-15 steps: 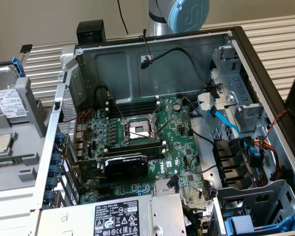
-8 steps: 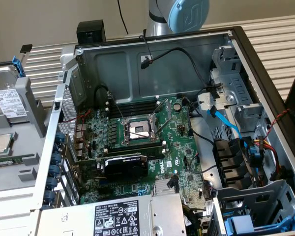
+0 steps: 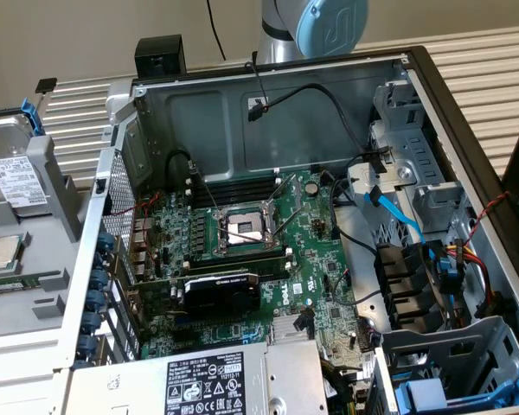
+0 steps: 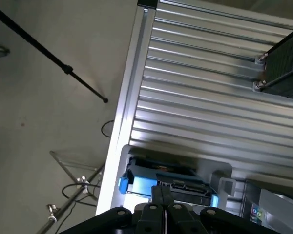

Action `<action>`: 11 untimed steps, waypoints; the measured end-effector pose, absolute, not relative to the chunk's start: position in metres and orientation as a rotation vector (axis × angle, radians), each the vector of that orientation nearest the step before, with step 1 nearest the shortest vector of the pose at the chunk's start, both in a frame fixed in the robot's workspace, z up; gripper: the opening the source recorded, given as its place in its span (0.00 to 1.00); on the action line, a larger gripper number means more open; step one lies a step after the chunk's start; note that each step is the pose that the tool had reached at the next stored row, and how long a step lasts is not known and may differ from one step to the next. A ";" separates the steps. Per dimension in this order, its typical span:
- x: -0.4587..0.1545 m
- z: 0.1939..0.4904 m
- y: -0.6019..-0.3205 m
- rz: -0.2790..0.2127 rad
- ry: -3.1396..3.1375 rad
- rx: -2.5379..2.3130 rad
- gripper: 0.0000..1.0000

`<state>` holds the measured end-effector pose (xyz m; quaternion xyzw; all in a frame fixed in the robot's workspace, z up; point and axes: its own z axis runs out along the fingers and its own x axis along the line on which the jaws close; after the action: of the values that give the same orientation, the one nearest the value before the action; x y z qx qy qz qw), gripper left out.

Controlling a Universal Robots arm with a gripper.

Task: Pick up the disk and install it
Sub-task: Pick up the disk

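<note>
Evidently the disk (image 3: 16, 183) is a stiff, dense slab with a metal body, smooth faces and a white label on top. It is likely delicate inside, so I judge it wants a firm, level hold and no knocks. The blue carrier frame (image 3: 31, 117) clipped round it looks the better place to take hold, across the two long edges. Plastic rails should give more bite than bare metal and keep pressure off the label.

The disk lies tilted in the grey tray (image 3: 59, 173) at the left edge of the exterior view, outside the computer case (image 3: 242, 112). Lower in the same tray sits a small square CPU chip (image 3: 4, 252).

The case stands open, with the motherboard (image 3: 320, 285) in the middle and the power-supply box (image 3: 268, 372) at the bottom edge. Metal drive bays (image 3: 415, 194) threaded with cables run down the right side.

The arm (image 3: 316, 26) shows at top centre, well apart from the disk. In the wrist view the claw (image 4: 163, 195) is pressed together, pinching nothing, over the slatted tabletop (image 4: 210, 97). A blue-framed unit (image 4: 136, 185) sits in a grey holder just beyond its tips. It is probably the disk seen end-on, though I cannot tell for certain.
</note>
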<state>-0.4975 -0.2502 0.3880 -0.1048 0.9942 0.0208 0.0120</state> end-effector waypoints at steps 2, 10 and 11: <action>-0.497 0.388 -0.250 0.066 3.094 -0.384 0.11; -0.497 0.388 -0.250 0.068 3.061 -0.607 0.11; -0.497 0.388 -0.250 0.068 3.056 -0.635 0.11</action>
<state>-0.4975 -0.2502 0.3880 -0.2033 0.9788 0.0219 0.0099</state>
